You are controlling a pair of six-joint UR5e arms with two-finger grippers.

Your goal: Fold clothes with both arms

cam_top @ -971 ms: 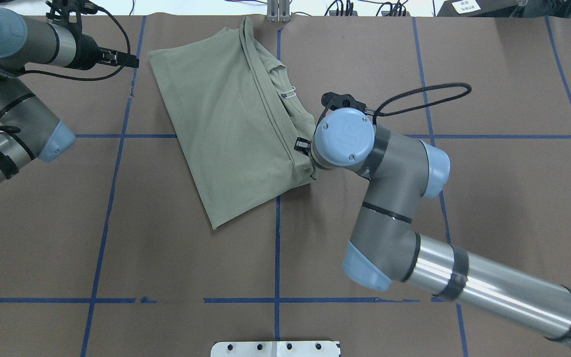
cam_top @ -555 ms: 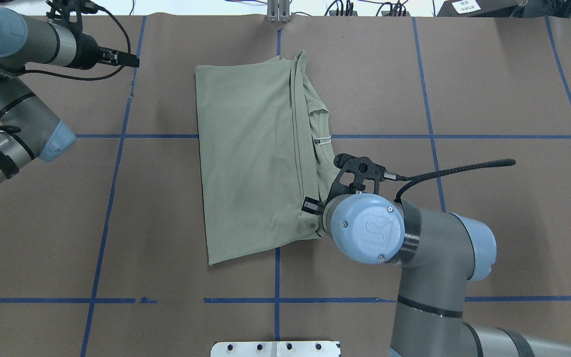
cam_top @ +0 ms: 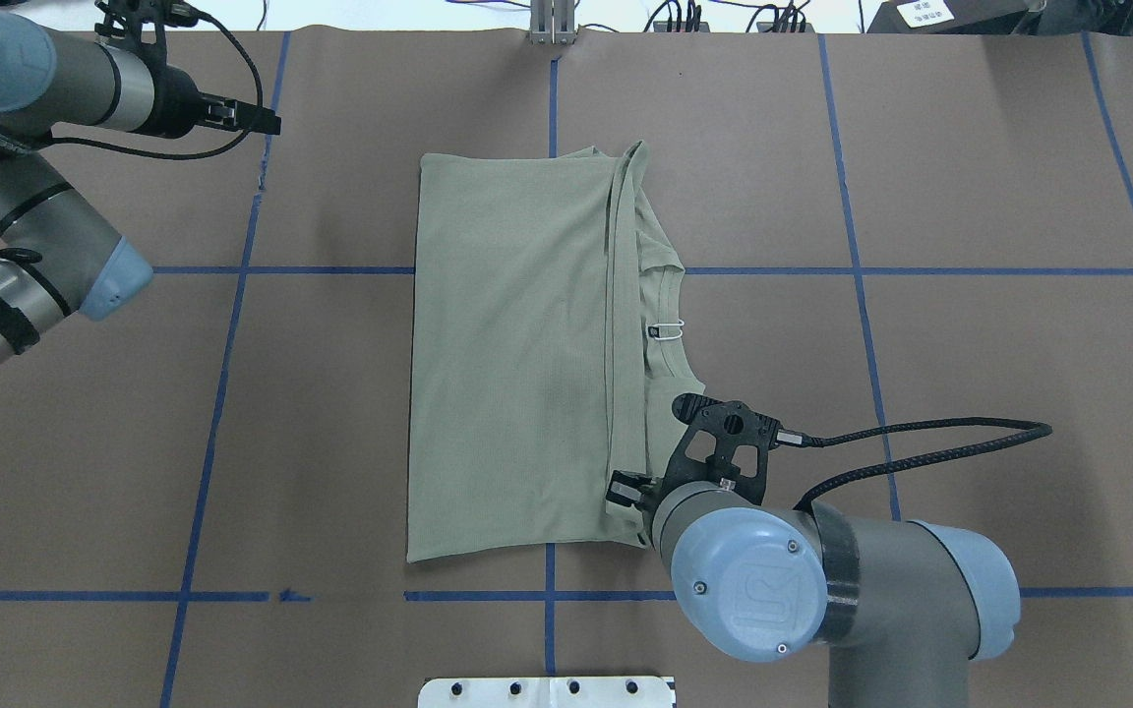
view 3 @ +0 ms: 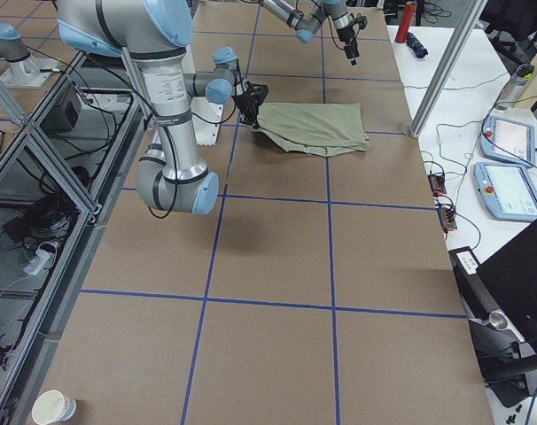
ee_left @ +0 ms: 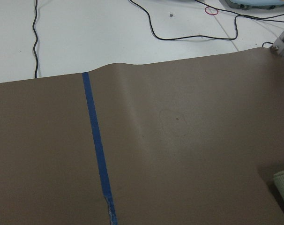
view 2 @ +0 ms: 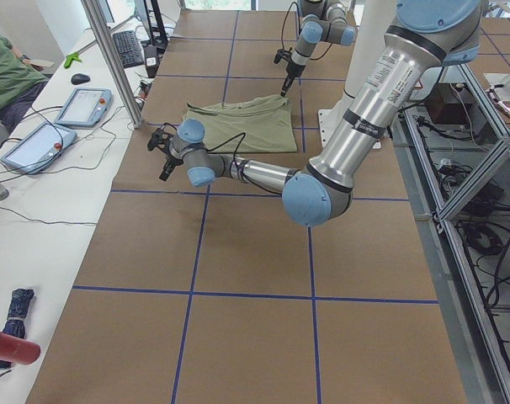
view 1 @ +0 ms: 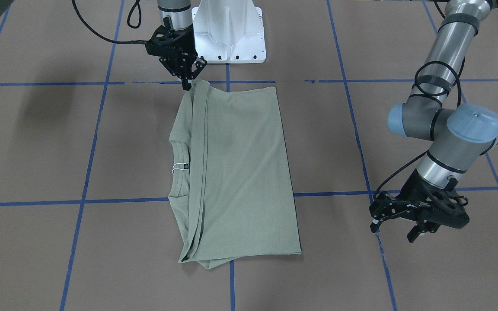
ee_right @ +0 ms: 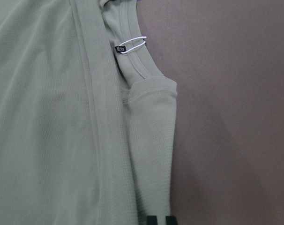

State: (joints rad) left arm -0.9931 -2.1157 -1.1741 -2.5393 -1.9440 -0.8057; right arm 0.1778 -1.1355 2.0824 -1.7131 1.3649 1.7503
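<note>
Brown paper covers the bench (cam_top: 970, 147), marked into large squares by blue tape lines (cam_top: 222, 393), and the white base pedestal (view 1: 229, 30) stands at the robot's edge. Near the middle lies the shirt (cam_top: 517, 364), pale sage-green, folded into a long panel that runs from the far side toward the robot. Its smooth top layer is on the robot's left. Along the robot's right side the ribbed neck opening shows from under that layer, with the black neck tag (cam_top: 663, 330) and its white loop at the collar.

The right pincer (view 1: 187, 83) is at the shirt's near corner on the robot's right side. It points down, its two fingers drawn together to a narrow tip with the cloth's edge pinched between them. In the right wrist view the two black fingertips (ee_right: 153, 220) sit side by side at the bottom edge with only a slit between them, and the knit runs right up to them. In the exterior right view that corner seems raised a little toward the pincer, while the rest of the shirt lies flat.

The left pincer (view 1: 394, 229) hangs above the paper at the far side on the robot's left, well apart from the shirt. Its fingers stand spread wide, holding nothing. The left wrist view shows mostly brown paper and one tape line.
</note>
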